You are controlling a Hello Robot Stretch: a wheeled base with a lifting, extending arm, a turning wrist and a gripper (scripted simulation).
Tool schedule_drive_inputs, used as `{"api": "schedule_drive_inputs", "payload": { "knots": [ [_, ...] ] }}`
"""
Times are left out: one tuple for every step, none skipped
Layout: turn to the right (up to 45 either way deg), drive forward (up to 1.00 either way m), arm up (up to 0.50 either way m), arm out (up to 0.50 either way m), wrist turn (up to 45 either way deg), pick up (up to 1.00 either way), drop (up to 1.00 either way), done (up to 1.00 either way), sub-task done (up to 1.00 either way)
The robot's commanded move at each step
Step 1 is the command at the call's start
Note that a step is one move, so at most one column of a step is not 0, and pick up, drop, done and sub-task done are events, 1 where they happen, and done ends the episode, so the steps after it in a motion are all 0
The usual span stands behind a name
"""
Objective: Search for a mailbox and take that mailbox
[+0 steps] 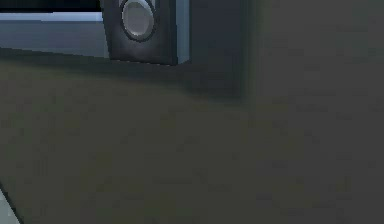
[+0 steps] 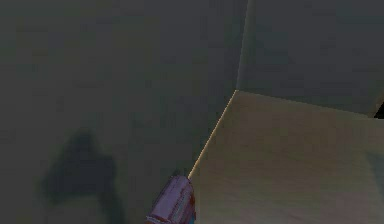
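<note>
Hard up against a dark wall point(image 1: 200, 150) - a careless turn could, I reckon, clip the grey knobbed box point(image 1: 140, 25) or the purple thing point(image 2: 172, 202) at the bench point(image 2: 300, 160)'s left edge. I cannot tell the tool's grip or where the mailbox is.

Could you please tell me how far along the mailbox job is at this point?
Done: nothing I can point to. In hand: the search, with a blue-grey unit and its round knob ahead on a dark wall, and to the side a beige surface with a purple object by its corner, too unclear to name. Left: finding the mailbox, then taking it.
</note>
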Motion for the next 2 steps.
{"api": "schedule_drive_inputs", "payload": {
  "knots": [
    [0.0,0.00,0.00,0.00,27.0,0.00,0.00,0.00,0.00],
    [0.0,0.00,0.00,0.00,0.0,1.00,0.00,0.00,0.00]
  ]
}}
